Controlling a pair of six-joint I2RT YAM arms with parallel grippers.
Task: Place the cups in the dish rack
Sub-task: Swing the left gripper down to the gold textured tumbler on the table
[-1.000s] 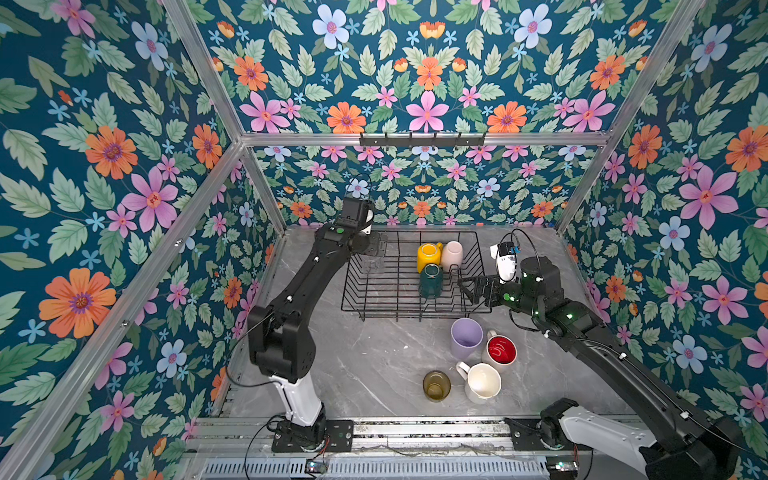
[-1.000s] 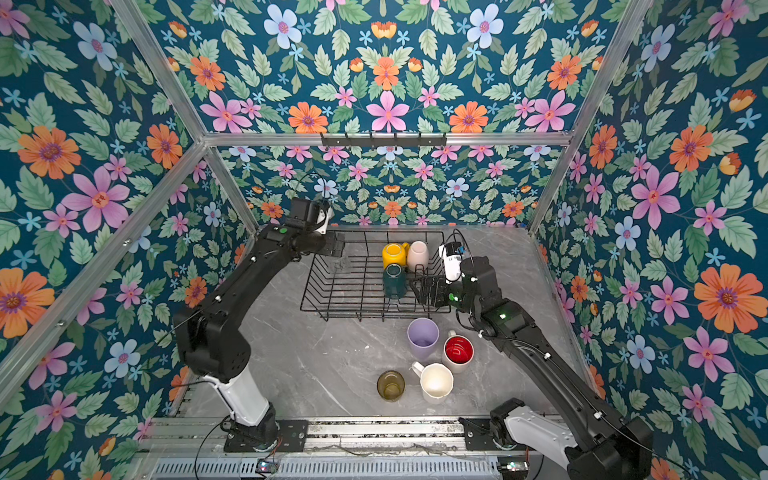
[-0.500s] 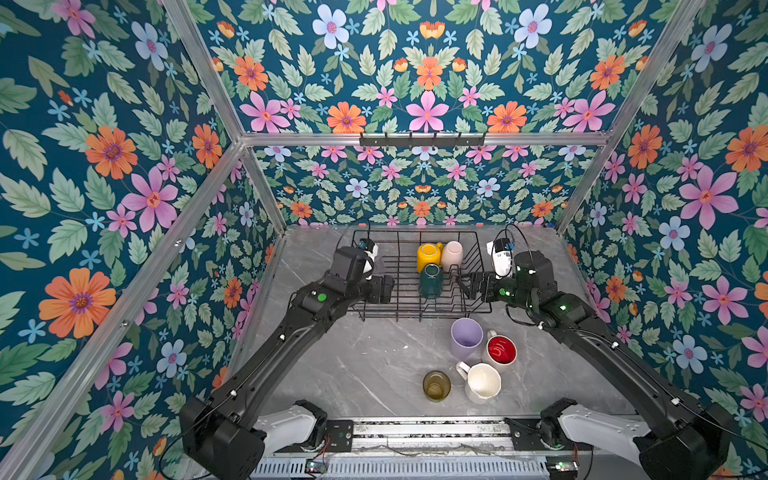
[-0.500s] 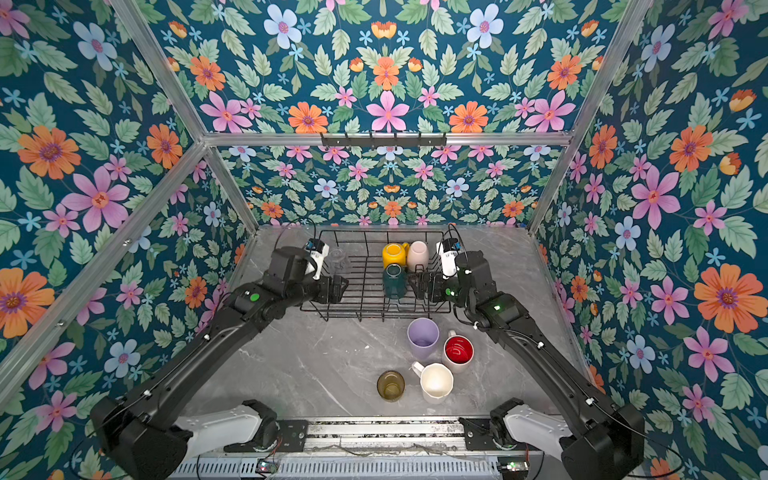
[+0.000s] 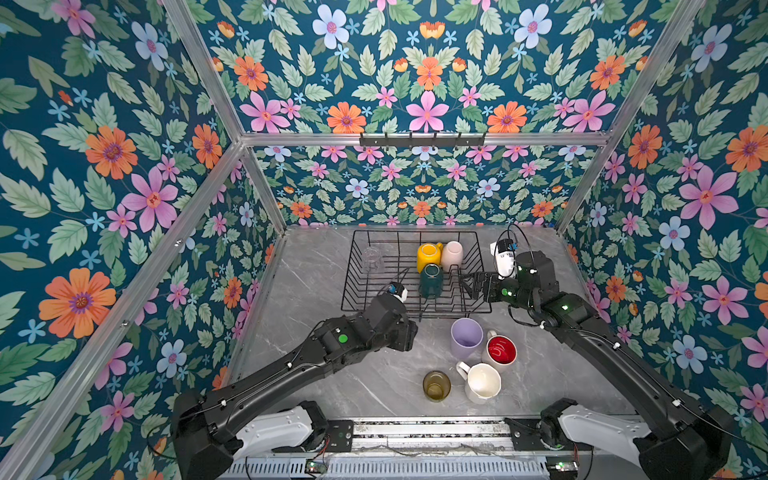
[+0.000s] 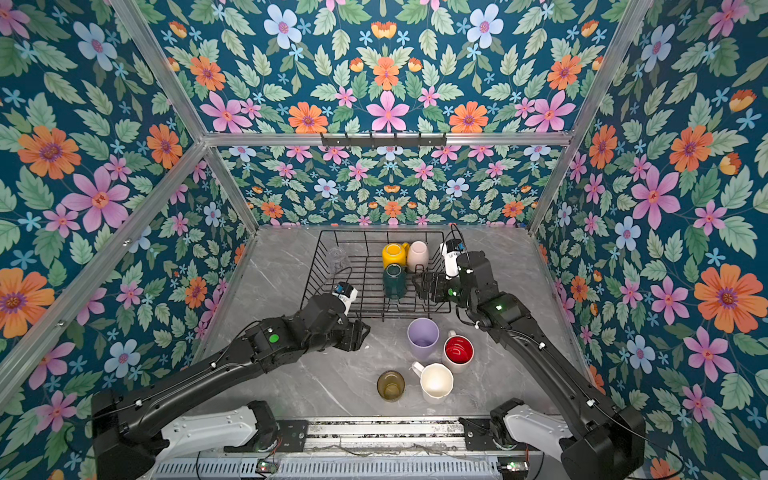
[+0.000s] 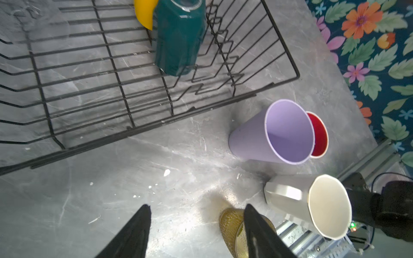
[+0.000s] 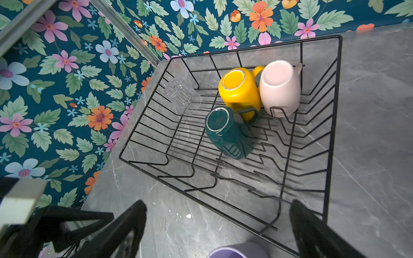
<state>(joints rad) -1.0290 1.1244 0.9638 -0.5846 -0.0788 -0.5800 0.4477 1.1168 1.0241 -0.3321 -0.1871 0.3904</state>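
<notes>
My left jaws hang parted and empty over the counter (image 7: pixel 111 178), aimed at the olive-amber glass (image 7: pixel 229 223), probably my next pick. My right jaws gape empty beside the dish rack (image 8: pixel 337 89), which holds four upturned cups, set rim-down to drain; four stand outside.

the dish rack (image 8: pixel 268 45) is showing matt black metal wire, the yellow mug (image 8: pixel 239 93) is gleaming glossy, the table (image 7: pixel 111 189) is shining smooth.
</notes>
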